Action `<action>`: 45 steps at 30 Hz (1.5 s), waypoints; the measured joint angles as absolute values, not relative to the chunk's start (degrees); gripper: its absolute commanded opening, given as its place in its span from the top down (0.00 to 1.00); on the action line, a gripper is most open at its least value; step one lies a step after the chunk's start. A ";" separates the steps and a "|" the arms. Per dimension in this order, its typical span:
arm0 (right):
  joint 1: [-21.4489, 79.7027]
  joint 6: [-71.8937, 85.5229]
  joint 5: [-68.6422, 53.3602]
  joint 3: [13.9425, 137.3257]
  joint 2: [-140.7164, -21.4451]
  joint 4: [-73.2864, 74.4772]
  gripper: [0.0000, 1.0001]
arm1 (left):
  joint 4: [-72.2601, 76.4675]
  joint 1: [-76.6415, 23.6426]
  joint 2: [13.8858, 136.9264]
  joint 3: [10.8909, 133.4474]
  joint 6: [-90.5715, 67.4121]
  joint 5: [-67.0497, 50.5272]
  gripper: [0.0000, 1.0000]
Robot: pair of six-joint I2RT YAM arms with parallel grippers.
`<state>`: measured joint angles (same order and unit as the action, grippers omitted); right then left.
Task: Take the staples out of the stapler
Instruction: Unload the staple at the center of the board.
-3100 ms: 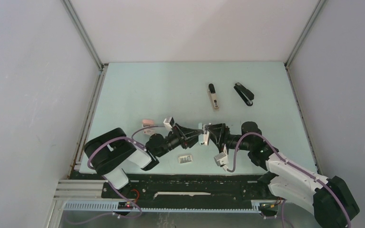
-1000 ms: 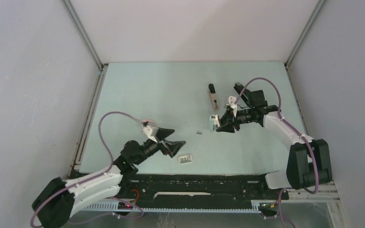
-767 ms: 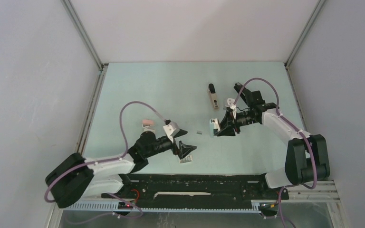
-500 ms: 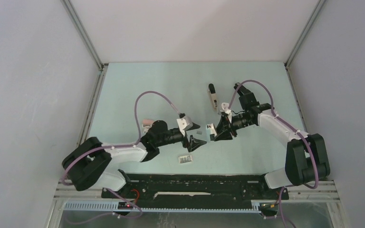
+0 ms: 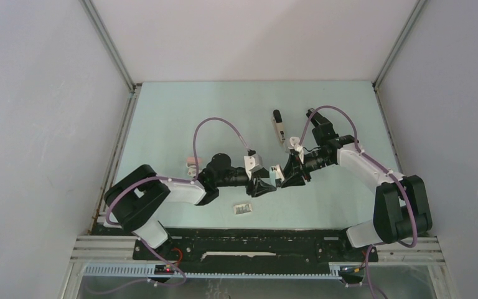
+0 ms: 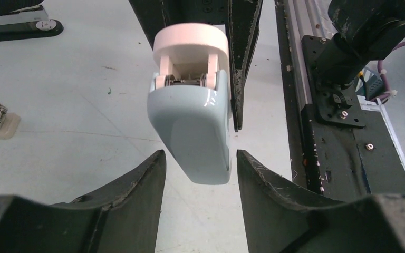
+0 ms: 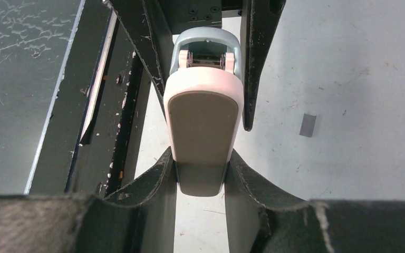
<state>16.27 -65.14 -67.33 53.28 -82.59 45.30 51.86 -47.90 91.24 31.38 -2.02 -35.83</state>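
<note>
A small stapler (image 5: 277, 172) with a light-blue top and a pale pink base hangs above the table's middle. My right gripper (image 7: 200, 158) is shut on the base end of the stapler (image 7: 203, 113). My left gripper (image 6: 200, 155) faces it from the left and is open. Its jaws stand on either side of the blue end of the stapler (image 6: 192, 126), with a narrow gap on each side. One short grey strip of staples (image 7: 307, 125) lies on the table beside the stapler. In the top view the left gripper (image 5: 266, 184) covers that spot.
A beige stapler (image 5: 279, 128) and a black stapler (image 6: 16, 23) lie at the back; the right arm partly covers the black one from above. A small pink block (image 5: 192, 162) sits at the left. A small pale striped piece (image 5: 243, 209) lies near the black front rail (image 5: 255, 240).
The left arm has swung from the front left to the stapler, and its jaws have narrowed around the blue end. The right gripper has carried the stapler slightly left.
</note>
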 measured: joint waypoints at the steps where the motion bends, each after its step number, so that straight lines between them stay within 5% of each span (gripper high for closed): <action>1: 16.27 -65.34 -67.42 53.34 -82.63 45.52 0.96 | 52.03 -47.90 91.50 31.68 -2.07 -36.16 0.43; 8: 16.27 -66.04 -67.44 53.58 -83.05 46.22 0.96 | 52.42 -47.90 92.23 32.08 -2.20 -36.88 0.60; 12: 16.27 -67.26 -67.20 53.69 -83.07 46.24 0.96 | 52.21 -47.83 93.27 33.17 -3.55 -38.04 0.97; 13: 16.25 -67.59 -66.89 53.71 -83.07 46.15 0.96 | 52.07 -47.72 93.49 33.34 -4.19 -38.13 1.00; 20: 15.92 -67.90 -63.31 53.74 -83.09 45.98 0.98 | 47.20 -46.76 92.86 33.80 -2.48 -37.71 1.00; 32: 19.57 -61.63 -44.64 53.74 -84.12 33.98 1.00 | 13.85 -43.44 88.51 41.06 13.06 -27.29 1.00; 45: 22.17 -59.46 -41.47 55.88 -93.67 33.67 1.00 | 1.65 -42.96 91.61 44.66 14.96 -24.27 1.00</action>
